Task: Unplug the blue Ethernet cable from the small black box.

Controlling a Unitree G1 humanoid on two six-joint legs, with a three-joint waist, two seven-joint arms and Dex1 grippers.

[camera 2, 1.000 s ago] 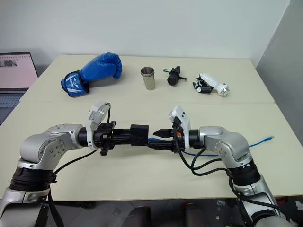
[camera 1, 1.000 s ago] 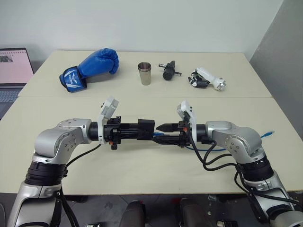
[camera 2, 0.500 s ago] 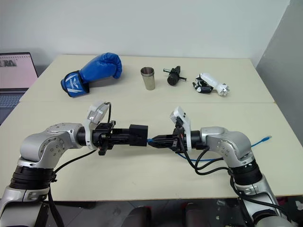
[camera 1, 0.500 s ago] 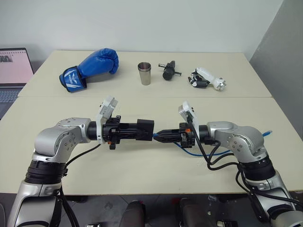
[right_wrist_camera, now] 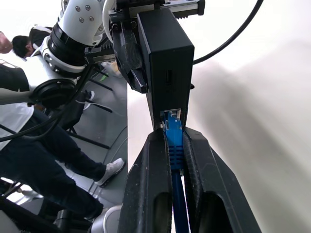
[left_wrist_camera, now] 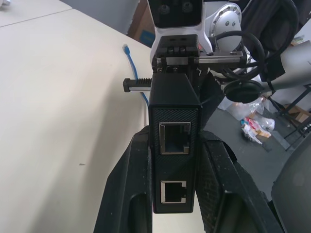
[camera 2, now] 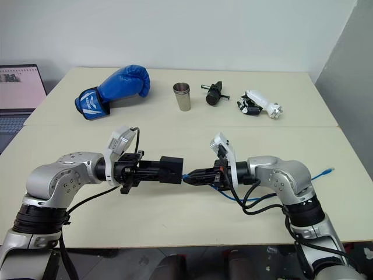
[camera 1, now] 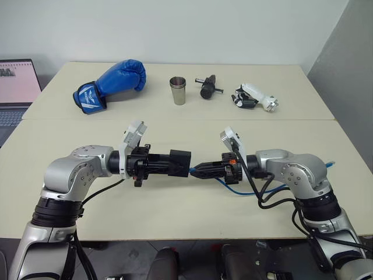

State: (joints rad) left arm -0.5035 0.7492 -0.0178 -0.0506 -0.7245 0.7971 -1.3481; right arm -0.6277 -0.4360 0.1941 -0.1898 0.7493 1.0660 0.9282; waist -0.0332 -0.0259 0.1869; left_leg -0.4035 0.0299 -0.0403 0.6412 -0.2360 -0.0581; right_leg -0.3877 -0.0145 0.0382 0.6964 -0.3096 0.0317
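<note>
Blue Ethernet cable (right_wrist_camera: 175, 145) is pinched at its plug by the right gripper (camera 1: 201, 171), while the left gripper (camera 1: 175, 163) clamps the small black box (camera 1: 180, 161) steady for the pull.

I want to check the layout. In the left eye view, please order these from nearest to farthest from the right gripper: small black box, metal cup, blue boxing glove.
1. small black box, just left of the right gripper.
2. metal cup, at the table's far side.
3. blue boxing glove, far left.

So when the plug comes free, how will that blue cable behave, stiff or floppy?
Probably floppy: the blue cable sags in loose loops onto the table behind the right gripper. It looks thin, so likely light. Its free end may drag along.
</note>
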